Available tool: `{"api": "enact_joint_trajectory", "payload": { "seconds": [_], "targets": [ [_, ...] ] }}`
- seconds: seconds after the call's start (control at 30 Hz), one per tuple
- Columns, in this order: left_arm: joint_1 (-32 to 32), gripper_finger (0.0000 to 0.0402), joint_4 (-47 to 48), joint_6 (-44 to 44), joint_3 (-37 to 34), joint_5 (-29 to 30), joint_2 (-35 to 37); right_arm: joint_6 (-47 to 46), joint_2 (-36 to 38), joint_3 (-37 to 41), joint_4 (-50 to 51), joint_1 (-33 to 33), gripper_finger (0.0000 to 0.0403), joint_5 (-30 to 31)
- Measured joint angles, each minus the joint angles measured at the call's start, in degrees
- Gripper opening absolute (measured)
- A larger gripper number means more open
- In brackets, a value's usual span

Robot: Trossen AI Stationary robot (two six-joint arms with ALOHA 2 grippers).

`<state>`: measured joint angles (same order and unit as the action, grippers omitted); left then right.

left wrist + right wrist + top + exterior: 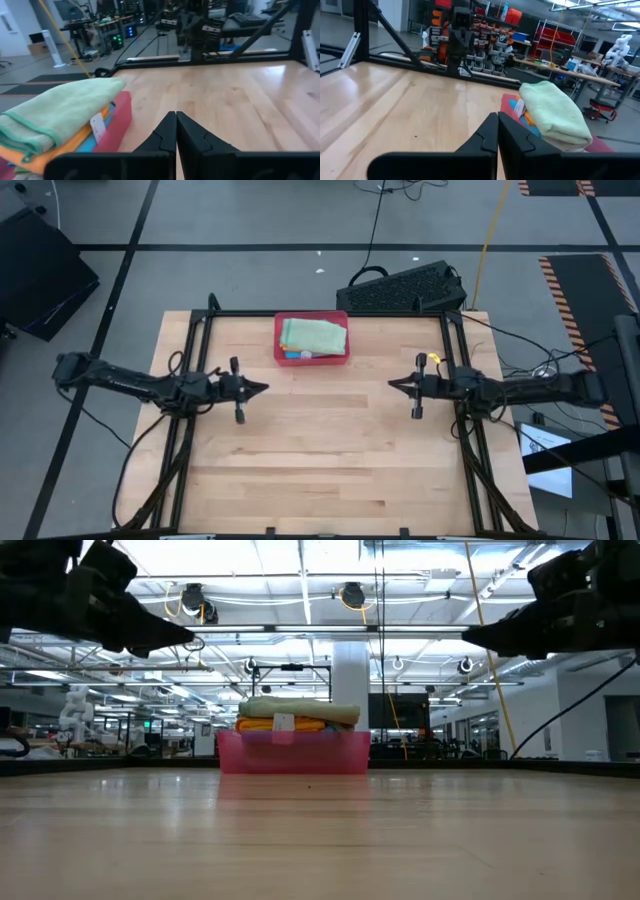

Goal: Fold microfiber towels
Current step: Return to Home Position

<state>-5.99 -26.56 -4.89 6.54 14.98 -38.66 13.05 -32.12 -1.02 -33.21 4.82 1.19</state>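
The microfiber towels (312, 336) lie folded in a stack inside a pink-red tray (280, 346) at the table's far middle; a light green towel (65, 107) is on top, with orange and blue ones beneath. My left gripper (262, 388) hovers shut at the table's left, pointing level toward the right. My right gripper (393, 383) hovers shut at the table's right, pointing level toward the left. Both are clear of the table and touch nothing.
A black metal frame (200, 330) borders the table's left, right and far sides. A dark case (405, 288) lies beyond the far edge, right of the middle. Bare wooden tabletop (320, 450) stretches between and in front of the grippers.
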Motion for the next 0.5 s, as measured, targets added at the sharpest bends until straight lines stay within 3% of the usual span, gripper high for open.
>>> {"api": "enact_joint_trajectory", "payload": {
  "seconds": [0.5],
  "targets": [
    [1.21, 0.0008, 8.47, -0.57, -0.51, -3.14, 7.00, -0.95, 21.50, 0.13, 22.68, 0.00, 0.0000, -2.92]
  ]
}}
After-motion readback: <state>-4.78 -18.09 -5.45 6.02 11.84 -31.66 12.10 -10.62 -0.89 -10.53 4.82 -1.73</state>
